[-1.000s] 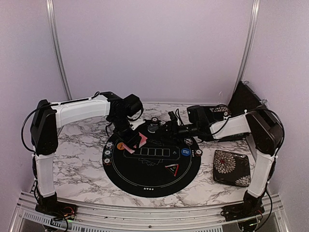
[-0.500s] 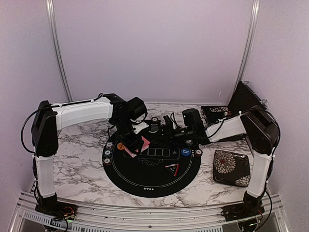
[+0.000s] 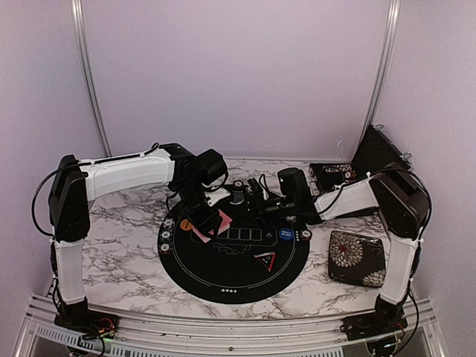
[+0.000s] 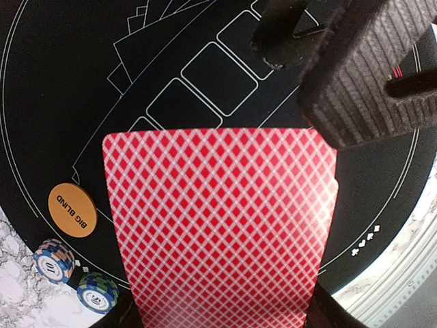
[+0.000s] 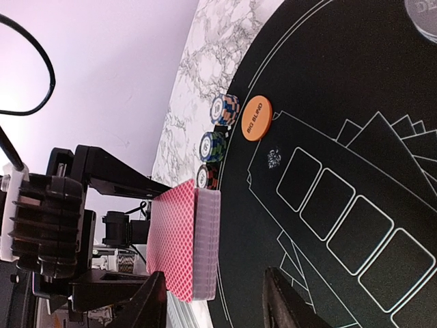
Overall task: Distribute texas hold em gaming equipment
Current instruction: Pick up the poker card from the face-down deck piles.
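— What do we have in the left jaws?

— We see them clamped on the near end of a deck of red diamond-backed playing cards [image 4: 222,225]. The deck is held over the large round black mat with white lines [image 3: 223,277], toward the mat's 11 o'clock.

— And the right jaws?

— We see them partly spread at the deck's far end. In the left wrist view one ribbed black pad [image 4: 369,75] overlaps the deck's 1 o'clock corner. We cannot tell whether it touches the cards.

— What do we find further out?

— The orange round "BIG BLIND" button [image 4: 72,210] lies on the mat at 10 o'clock. Three small striped poker chip stacks [image 5: 213,145] sit along the rim beside it. The blue round button [image 3: 285,235] is at 2 o'clock and the small black triangle marker [image 3: 265,259] at 4 o'clock. Off the mat at 3 o'clock, the black floral-patterned case [image 3: 358,256] rests on the white marble table [image 3: 119,253].
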`<move>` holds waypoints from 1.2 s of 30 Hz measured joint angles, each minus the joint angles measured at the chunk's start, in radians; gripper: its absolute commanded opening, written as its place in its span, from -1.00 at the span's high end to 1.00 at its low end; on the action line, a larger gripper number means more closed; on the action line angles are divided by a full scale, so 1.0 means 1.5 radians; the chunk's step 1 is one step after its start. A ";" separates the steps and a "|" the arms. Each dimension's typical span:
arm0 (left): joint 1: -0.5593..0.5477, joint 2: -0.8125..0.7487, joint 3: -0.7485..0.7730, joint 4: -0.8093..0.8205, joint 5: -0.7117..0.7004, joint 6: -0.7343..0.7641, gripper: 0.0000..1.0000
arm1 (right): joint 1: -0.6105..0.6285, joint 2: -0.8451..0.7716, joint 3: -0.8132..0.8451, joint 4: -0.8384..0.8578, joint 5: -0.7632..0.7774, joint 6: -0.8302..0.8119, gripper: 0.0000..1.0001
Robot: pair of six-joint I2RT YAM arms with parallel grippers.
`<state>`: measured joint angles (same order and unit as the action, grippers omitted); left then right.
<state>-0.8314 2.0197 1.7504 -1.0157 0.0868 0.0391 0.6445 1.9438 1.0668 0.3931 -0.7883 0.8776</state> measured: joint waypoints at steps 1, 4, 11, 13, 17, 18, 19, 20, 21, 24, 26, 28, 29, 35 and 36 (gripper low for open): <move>-0.001 0.000 0.000 0.000 0.000 0.000 0.08 | 0.001 0.000 0.000 0.001 0.000 0.002 0.14; -0.002 0.000 0.000 -0.001 0.000 0.002 0.08 | 0.002 0.000 0.000 0.006 0.000 0.007 0.20; -0.002 0.000 0.001 -0.001 -0.001 0.005 0.08 | 0.008 0.000 0.000 0.012 -0.002 0.011 0.29; -0.002 0.000 0.001 -0.001 -0.001 0.005 0.08 | 0.010 0.000 0.000 0.013 -0.004 0.013 0.32; -0.002 0.000 0.001 -0.001 -0.001 0.005 0.08 | 0.013 0.000 0.000 0.020 -0.005 0.021 0.38; -0.002 0.000 0.001 -0.001 -0.001 0.005 0.08 | 0.013 0.000 0.000 0.022 -0.006 0.023 0.39; -0.002 0.000 0.001 -0.001 -0.001 0.005 0.09 | 0.014 0.000 0.000 0.024 -0.007 0.024 0.39; -0.002 0.000 0.001 -0.001 -0.001 0.005 0.09 | 0.014 0.000 0.000 0.026 -0.007 0.025 0.41; -0.002 0.000 0.001 -0.001 -0.001 0.005 0.09 | 0.014 0.001 0.000 0.027 -0.008 0.026 0.42; -0.002 0.000 0.001 -0.002 -0.001 0.005 0.09 | 0.014 0.001 0.000 0.028 -0.009 0.027 0.44; -0.002 0.000 0.001 -0.001 -0.001 0.005 0.09 | 0.014 0.001 0.000 0.028 -0.009 0.029 0.45; -0.002 0.000 0.001 -0.001 -0.001 0.005 0.09 | 0.014 0.001 0.000 0.028 -0.009 0.031 0.46; -0.002 0.000 0.001 -0.002 -0.001 0.005 0.09 | 0.014 0.002 0.000 0.030 -0.010 0.032 0.46; -0.002 0.000 0.001 -0.002 -0.004 0.005 0.09 | 0.014 0.009 0.000 0.032 -0.010 0.038 0.51; -0.002 0.000 0.001 -0.002 -0.005 0.006 0.09 | 0.014 0.010 0.000 0.032 -0.010 0.039 0.52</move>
<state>-0.8341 2.0197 1.7512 -1.0180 0.0799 0.0475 0.6659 1.9591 1.0668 0.4416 -0.8036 0.9356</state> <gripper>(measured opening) 0.670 0.253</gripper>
